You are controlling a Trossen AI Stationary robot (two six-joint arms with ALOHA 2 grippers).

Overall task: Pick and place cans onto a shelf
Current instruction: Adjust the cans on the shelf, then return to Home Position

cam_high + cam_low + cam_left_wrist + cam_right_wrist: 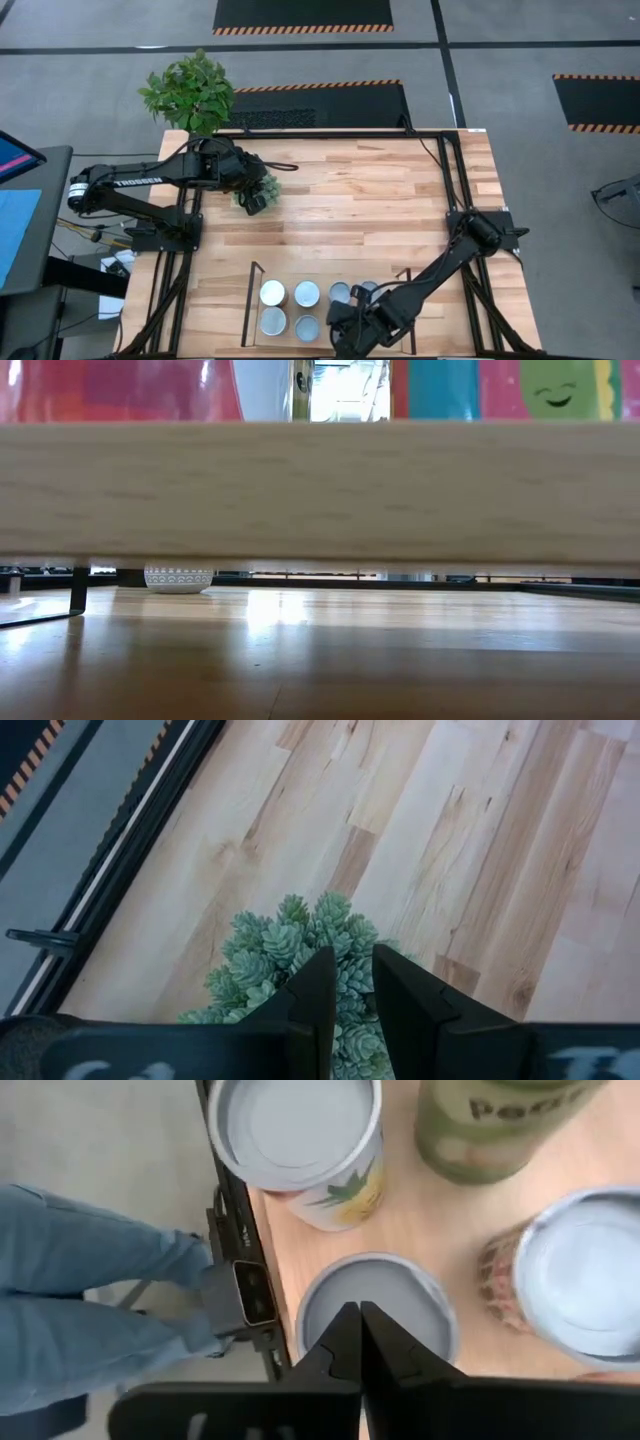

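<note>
Table (pixel 360 190) is the big wooden top; the shelf (pixel 325 310) sits at its near edge, dark brackets on both sides, and fills most of the low view as a pale board (pixel 320 490). My left arm waits at the far left of the table, left gripper (pixel 345 982) hanging over a small succulent (pixel 290 945), fingers a narrow gap apart, holding nothing. A bigger leafy plant (pixel 190 92) stands off the far-left corner. My right arm reaches down across the shelf's right half. Cans (pixel 273 293) on the shelf: four silvery tops in a two-by-two block on the left, two more just right of them, partly under my arm. Right gripper (pixel 360 1342) is clenched, fingertips pressed together, empty, directly above one grey-topped can (pixel 400 1295); can't tell if the tips touch the lid. Around it: a pineapple-label can (pixel 300 1140), a green-label one (pixel 490 1125), another at the side (pixel 575 1270). A person's blue-jeaned leg (pixel 90 1300) shows beyond the table edge.
</note>
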